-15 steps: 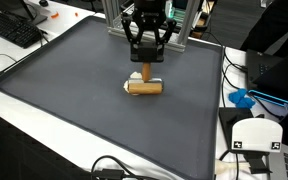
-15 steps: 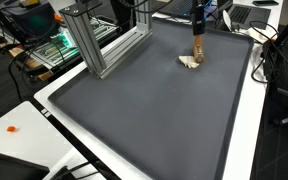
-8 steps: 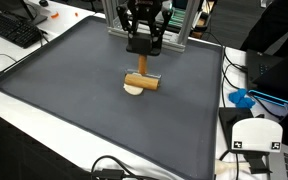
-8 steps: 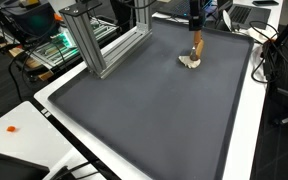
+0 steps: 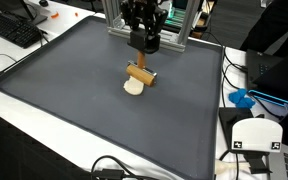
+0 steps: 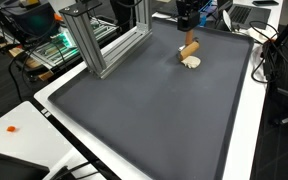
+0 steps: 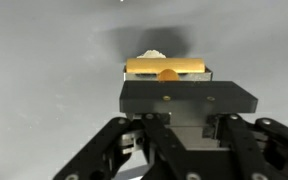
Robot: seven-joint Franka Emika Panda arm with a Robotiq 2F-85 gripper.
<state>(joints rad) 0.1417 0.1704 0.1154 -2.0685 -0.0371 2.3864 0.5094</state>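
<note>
A short wooden roller (image 5: 140,76) hangs under my gripper (image 5: 142,52), which is shut on the dark mount above it. The roller sits slightly above and beside a flat, pale lump of dough (image 5: 133,88) on the dark mat (image 5: 64,95). In an exterior view the roller (image 6: 188,50) is tilted over the dough (image 6: 192,63), below the gripper (image 6: 184,32). In the wrist view the roller (image 7: 167,67) lies crosswise beyond a black block (image 7: 187,95) that hides most of the gripper (image 7: 174,125). A pale edge of dough (image 7: 150,54) peeks out behind it.
An aluminium frame (image 6: 96,42) stands at the mat's far edge behind the arm. A keyboard (image 5: 14,30) lies off one side of the mat. A white device (image 5: 254,135) and a blue object (image 5: 242,98) sit off the opposite side. Cables (image 5: 109,168) run along the mat's near edge.
The gripper has risen and turned. The roller has lifted off the dough and swung from crosswise to slanted, so more of the dough shows.
</note>
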